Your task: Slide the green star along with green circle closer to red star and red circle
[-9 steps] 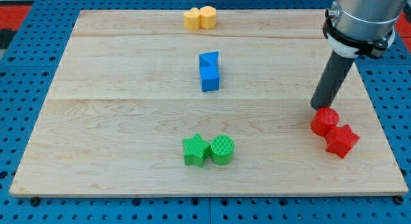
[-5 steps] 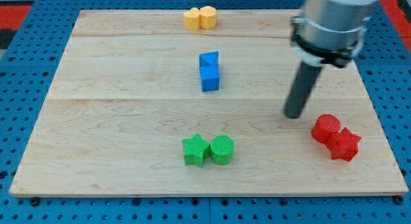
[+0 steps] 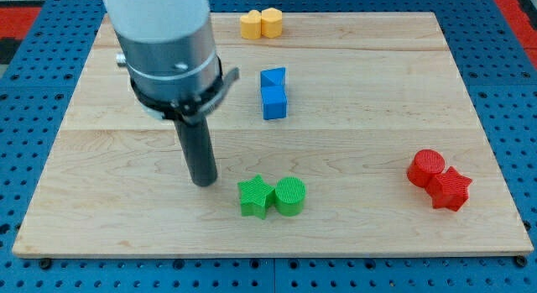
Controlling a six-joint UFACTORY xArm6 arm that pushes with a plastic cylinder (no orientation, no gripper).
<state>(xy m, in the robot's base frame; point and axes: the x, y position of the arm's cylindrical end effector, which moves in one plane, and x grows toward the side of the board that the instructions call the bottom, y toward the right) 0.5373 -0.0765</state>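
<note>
Tip (image 3: 202,182): bare rod, holding nothing, just left of green star (image 3: 254,197)
Green circle (image 3: 290,196): touching star's right side
Red circle (image 3: 427,168), red star (image 3: 450,189): touching, far right
Board (image 3: 126,209): pale wood
Under board: blue holed base (image 3: 17,117)

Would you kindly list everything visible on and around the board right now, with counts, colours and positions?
green star: one, green, near the view's bottom centre, touching the green circle on its right
green circle: one, green, just to the view's right of the green star
red circle: one, red, at the view's right, touching the red star
red star: one, red, below and to the right of the red circle
blue blocks: two, blue, stacked in the view at centre, upper one angular
yellow blocks: two, yellow, side by side at the view's top
wooden board: one, pale wood, on a blue pegboard
my tip: one, dark rod end, just left of the green star, apart from it
</note>
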